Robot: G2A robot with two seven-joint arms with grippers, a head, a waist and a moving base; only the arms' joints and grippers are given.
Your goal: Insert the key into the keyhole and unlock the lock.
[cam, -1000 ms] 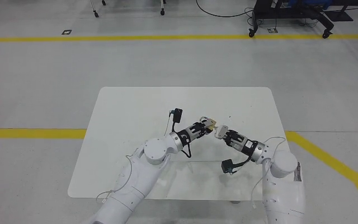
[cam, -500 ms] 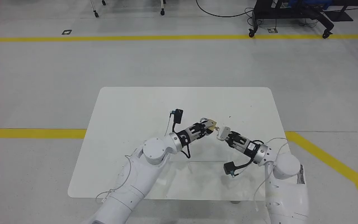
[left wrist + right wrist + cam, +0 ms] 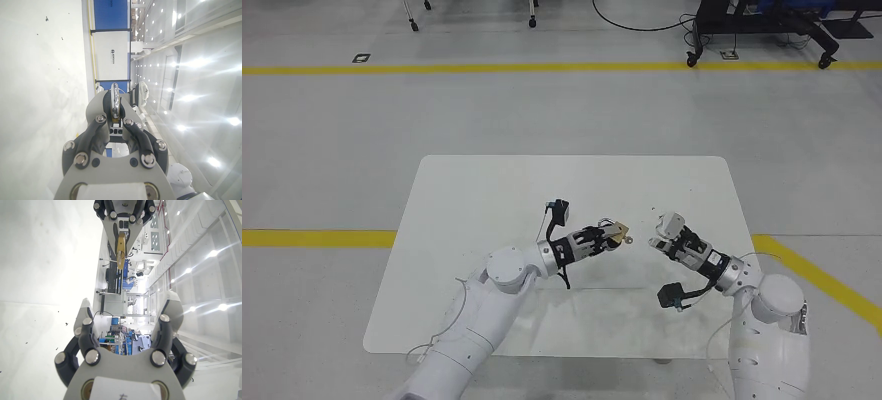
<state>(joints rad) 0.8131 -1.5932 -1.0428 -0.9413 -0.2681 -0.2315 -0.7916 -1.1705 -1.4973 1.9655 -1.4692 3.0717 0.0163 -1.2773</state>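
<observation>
Gripping the lock point(image 3: 121, 249), left tool point(image 3: 112, 101); right tool point(image 3: 129, 303) spread wide, well apart.

Brass lock point(image 3: 619, 236) clamped mid-air, approx. horiz.

Industrial robotics lab or factory test hall. Smooth grey floor point(image 3: 542, 110) is marked with yellow lane lines point(image 3: 542, 68). A floor socket point(image 3: 362, 57) and a black cable point(image 3: 637, 27) are noted beyond the white surface point(image 3: 472, 190), and a wheeled equipment cart point(image 3: 742, 22) at the far edge. Blue-and-white partition panels point(image 3: 111, 56), aluminium-frame workstations point(image 3: 113, 306) and rows of ceiling lights point(image 3: 186, 97) are recorded in the wrist views.
</observation>
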